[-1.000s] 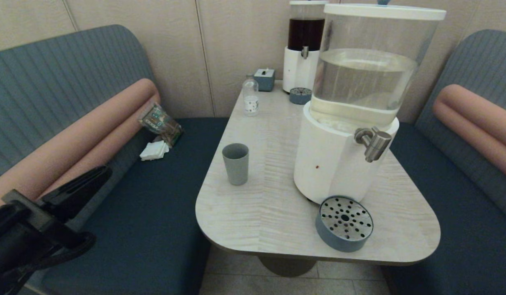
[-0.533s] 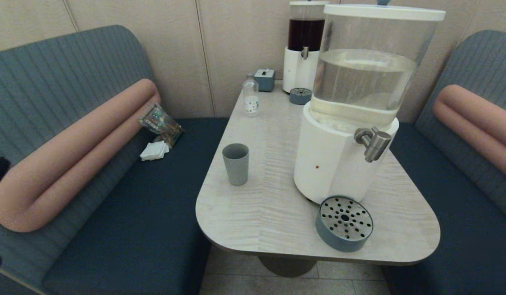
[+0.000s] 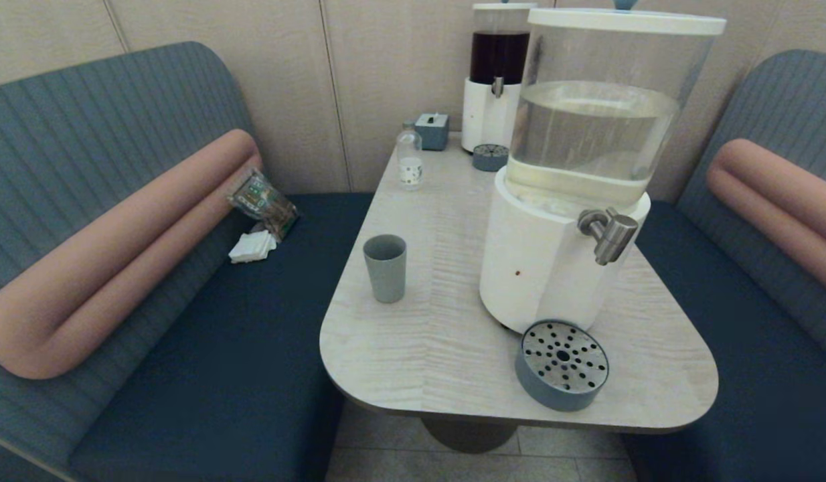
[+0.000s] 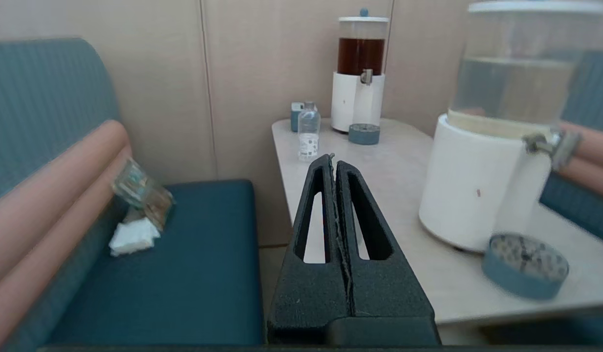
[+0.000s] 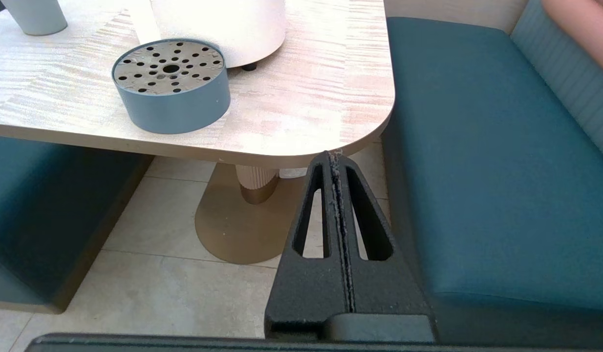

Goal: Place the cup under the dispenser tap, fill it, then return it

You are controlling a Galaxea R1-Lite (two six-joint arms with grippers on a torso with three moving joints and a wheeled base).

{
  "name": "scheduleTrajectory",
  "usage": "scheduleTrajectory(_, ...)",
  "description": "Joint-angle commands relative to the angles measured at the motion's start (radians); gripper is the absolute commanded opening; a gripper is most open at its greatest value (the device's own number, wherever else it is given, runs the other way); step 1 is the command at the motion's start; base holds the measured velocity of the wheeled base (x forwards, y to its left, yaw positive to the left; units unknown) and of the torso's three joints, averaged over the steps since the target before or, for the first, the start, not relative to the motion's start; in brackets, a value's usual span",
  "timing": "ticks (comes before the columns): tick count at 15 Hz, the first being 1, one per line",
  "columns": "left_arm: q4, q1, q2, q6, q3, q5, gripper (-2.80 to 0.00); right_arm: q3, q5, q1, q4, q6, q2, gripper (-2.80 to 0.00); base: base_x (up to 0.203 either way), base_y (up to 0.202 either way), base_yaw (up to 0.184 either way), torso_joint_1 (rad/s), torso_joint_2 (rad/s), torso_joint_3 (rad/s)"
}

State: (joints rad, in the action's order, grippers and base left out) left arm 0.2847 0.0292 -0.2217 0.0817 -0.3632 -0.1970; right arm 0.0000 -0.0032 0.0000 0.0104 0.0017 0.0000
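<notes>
The grey-blue cup point(image 3: 385, 268) stands upright on the left side of the table, apart from the white-based water dispenser point(image 3: 540, 268); its base also shows in the right wrist view point(image 5: 35, 17). The metal dispenser tap point(image 3: 610, 234) sticks out over a round perforated drip tray point(image 3: 561, 365) near the table's front edge. Neither arm is in the head view. My left gripper point(image 4: 334, 159) is shut and empty, off the table's left front, pointing over it. My right gripper point(image 5: 334, 155) is shut and empty, off the table's front right corner. In the left wrist view the cup is hidden.
A dark-liquid dispenser point(image 3: 497, 73), its small drip tray point(image 3: 490, 156), a clear bottle point(image 3: 409, 157) and a tissue box point(image 3: 432, 129) stand at the table's far end. A snack packet point(image 3: 262, 201) and a napkin point(image 3: 251, 246) lie on the left bench. Benches flank the table point(image 3: 420, 348).
My left arm, seen at the head view's lower left a second ago, has drawn back out of that view. The cup and the dispensers have not moved.
</notes>
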Motion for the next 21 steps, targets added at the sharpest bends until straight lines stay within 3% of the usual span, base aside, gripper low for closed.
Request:
scheduleTrajectory(1, -0.024, -0.005, 0.134, -0.044, 0.016, -0.013, -2.8, 0.0, 0.0, 0.0, 0.0, 0.0, 0.002, -2.8, 0.0, 0.0, 0.0, 0.0, 0.0, 0.0)
scheduleTrajectory(2, -0.051, -0.007, 0.19, -0.102, 0.036, -0.028, -2.8, 0.0, 0.0, 0.0, 0.0, 0.0, 0.002, -2.8, 0.0, 0.0, 0.0, 0.0, 0.0, 0.0)
scheduleTrajectory(3, -0.069, -0.008, 0.224, -0.198, 0.076, -0.037, -2.8, 0.0, 0.0, 0.0, 0.0, 0.0, 0.002, -2.8, 0.0, 0.0, 0.0, 0.0, 0.0, 0.0)
scheduleTrajectory(4, -0.057, -0.009, 0.227, -0.227, 0.117, -0.037, -2.8, 0.0, 0.0, 0.0, 0.0, 0.0, 0.002, -2.8, 0.0, 0.0, 0.0, 0.0, 0.0, 0.0)
scheduleTrajectory(8, -0.044, -0.009, 0.225, -0.263, 0.338, 0.003, -2.8, 0.0, 0.0, 0.0, 0.0, 0.0, 0.002, -2.8, 0.0, 0.0, 0.0, 0.0, 0.0, 0.0)
scheduleTrajectory(10, -0.13, -0.009, 0.225, -0.293, 0.364, 0.093, -2.8, 0.0, 0.0, 0.0, 0.0, 0.0, 0.002, -2.8, 0.0, 0.0, 0.0, 0.0, 0.0, 0.0)
scheduleTrajectory(12, -0.214, -0.009, 0.225, -0.297, 0.363, 0.175, -2.8, 0.0, 0.0, 0.0, 0.0, 0.0, 0.002, -2.8, 0.0, 0.0, 0.0, 0.0, 0.0, 0.0)
scheduleTrajectory(16, -0.258, -0.01, 0.223, -0.283, 0.363, 0.136, -2.8, 0.0, 0.0, 0.0, 0.0, 0.0, 0.002, -2.8, 0.0, 0.0, 0.0, 0.0, 0.0, 0.0)
scheduleTrajectory(21, -0.311, -0.011, 0.223, -0.217, 0.354, 0.139, -2.8, 0.0, 0.0, 0.0, 0.0, 0.0, 0.002, -2.8, 0.0, 0.0, 0.0, 0.0, 0.0, 0.0)
